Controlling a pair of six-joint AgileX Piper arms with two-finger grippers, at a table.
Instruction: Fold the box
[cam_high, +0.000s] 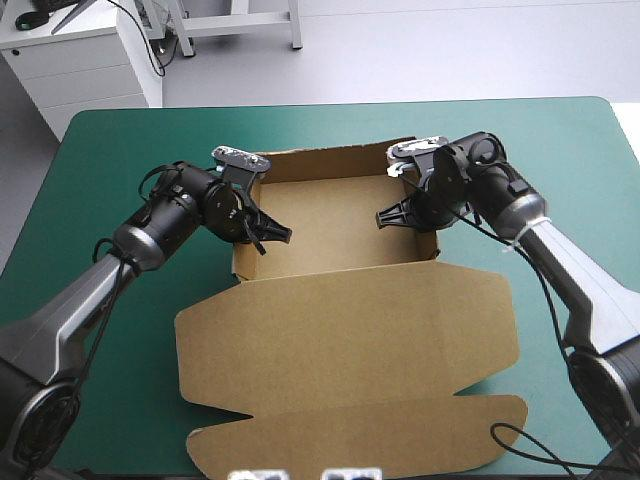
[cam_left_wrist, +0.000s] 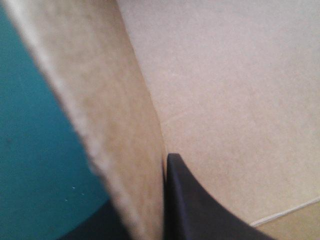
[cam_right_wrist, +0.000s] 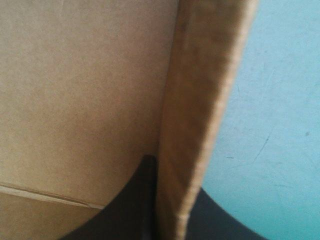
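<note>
Left and right jaws pinch box (cam_high: 330, 225) walls; outer fingers (cam_right_wrist: 215, 222) half hidden.

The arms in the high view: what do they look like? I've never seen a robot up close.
The left arm and right arm match: smooth grey tubes lower down, chunky rounded black joints toward the wrist. The left gripper and right gripper each have two broad black fingers curved like fins.
</note>
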